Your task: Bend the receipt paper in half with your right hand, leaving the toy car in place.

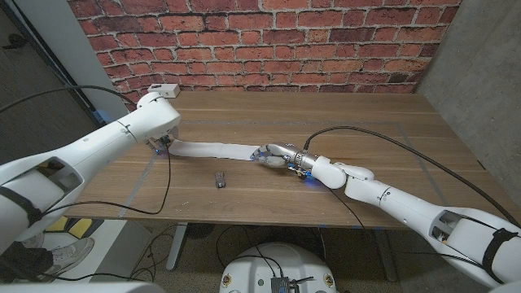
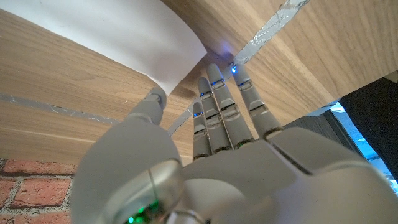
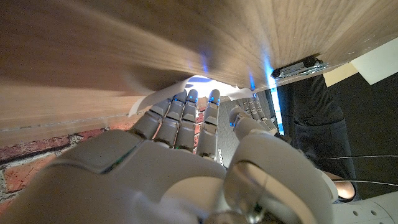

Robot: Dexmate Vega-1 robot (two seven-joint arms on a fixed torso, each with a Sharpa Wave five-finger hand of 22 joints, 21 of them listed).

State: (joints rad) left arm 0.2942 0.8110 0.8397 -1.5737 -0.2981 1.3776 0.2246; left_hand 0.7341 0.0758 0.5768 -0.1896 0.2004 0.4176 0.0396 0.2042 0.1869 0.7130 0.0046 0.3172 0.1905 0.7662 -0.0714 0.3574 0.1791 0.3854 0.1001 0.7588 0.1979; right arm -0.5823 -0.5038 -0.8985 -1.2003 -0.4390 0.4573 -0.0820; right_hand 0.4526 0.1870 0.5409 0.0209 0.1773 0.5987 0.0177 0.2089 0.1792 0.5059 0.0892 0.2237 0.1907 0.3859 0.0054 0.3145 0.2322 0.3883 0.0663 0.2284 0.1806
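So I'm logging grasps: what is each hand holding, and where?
The right hand grips the receipt paper at its right end. The left hand touches the left end; an actual hold can't be told.

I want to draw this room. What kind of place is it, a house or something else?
Probably a robot lab or workshop, not a house. A plain wooden table stands by a bare brick wall, tape lines mark the tabletop, and loose cables trail across it to the robot's arms.
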